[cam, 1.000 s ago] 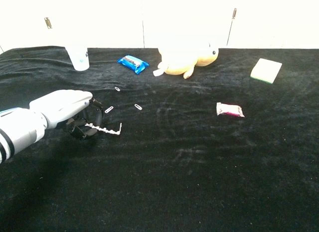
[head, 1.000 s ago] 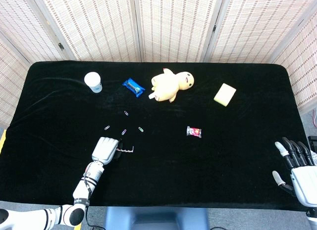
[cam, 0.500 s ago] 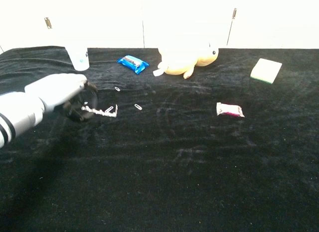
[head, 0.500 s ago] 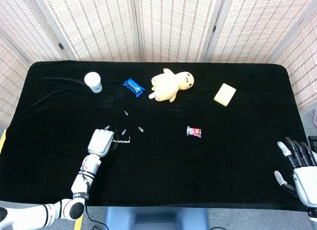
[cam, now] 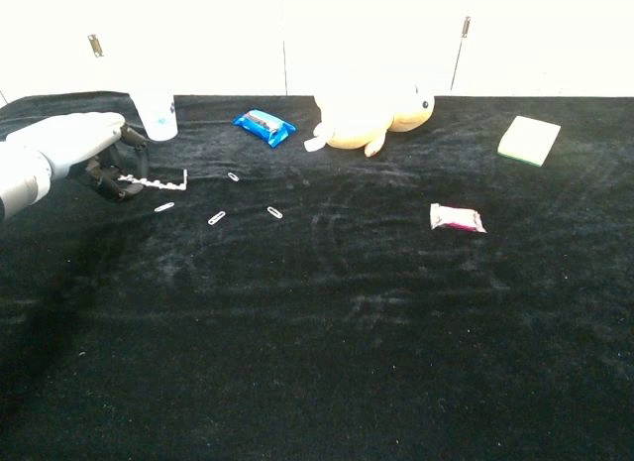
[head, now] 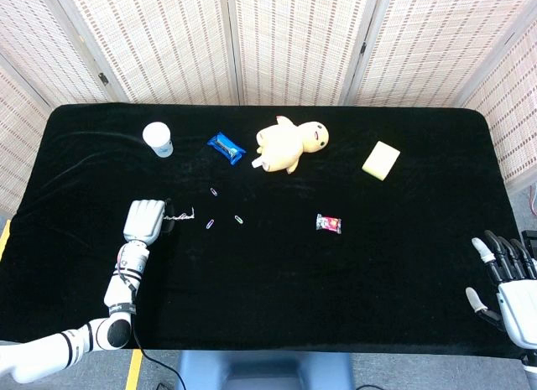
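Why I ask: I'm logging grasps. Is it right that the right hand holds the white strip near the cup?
Not quite: the left hand holds the white strip near the cup, as the chest view shows. The right hand holds nothing, fingers apart, at the table's edge.

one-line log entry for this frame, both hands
left hand: holds white toothed strip above black cloth | right hand: holds nothing, fingers apart, at right table edge | nearest: paper clips
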`<state>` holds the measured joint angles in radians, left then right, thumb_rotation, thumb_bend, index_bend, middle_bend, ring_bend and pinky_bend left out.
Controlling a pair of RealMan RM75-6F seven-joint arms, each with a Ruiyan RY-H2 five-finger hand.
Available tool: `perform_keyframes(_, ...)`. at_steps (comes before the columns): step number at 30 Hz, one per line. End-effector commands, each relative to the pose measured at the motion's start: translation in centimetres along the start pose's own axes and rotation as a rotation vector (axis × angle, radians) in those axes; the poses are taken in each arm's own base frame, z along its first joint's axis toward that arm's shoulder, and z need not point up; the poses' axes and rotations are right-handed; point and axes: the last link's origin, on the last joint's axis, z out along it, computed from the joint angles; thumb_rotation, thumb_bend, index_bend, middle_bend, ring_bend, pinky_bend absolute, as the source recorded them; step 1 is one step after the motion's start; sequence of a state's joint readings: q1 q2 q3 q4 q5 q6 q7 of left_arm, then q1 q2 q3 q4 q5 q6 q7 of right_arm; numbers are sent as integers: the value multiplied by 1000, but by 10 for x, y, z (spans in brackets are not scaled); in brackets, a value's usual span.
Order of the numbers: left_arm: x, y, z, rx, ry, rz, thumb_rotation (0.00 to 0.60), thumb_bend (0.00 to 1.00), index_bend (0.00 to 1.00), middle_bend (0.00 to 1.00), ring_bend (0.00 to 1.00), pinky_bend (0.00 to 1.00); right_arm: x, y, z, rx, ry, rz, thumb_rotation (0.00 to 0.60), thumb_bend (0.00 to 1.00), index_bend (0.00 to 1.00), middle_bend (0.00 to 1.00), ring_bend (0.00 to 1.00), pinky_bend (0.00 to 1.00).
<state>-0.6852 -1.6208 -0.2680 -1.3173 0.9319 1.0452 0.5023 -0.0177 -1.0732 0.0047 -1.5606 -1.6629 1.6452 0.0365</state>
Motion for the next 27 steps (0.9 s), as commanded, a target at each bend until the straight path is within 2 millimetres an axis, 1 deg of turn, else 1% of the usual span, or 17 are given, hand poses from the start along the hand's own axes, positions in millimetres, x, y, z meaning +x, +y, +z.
perform_keyframes(1,-6,-6,6,20,-23,2,600,619,803,1000,1000,1000,0,0,1,-3,-1,0,600,364,0,0,0,0)
perform_keyframes(6,-14,-12,12,31,-48,3,600,619,803,1000,1000,1000,-1,0,3,-7,-4,-4,600,365,0,0,0,0)
perform_keyframes(17,-20,-23,24,49,-73,-8,600,619,802,1000,1000,1000,-3,2,6,-25,-9,-8,600,364,0,0,0,0)
perform_keyframes(23,-22,-25,27,46,-81,-4,600,618,802,1000,1000,1000,-2,2,4,-32,-3,-9,600,365,0,0,0,0)
perform_keyframes(27,-23,-23,26,37,-82,-8,600,619,802,1000,1000,1000,-2,3,4,-33,0,-7,600,365,0,0,0,0)
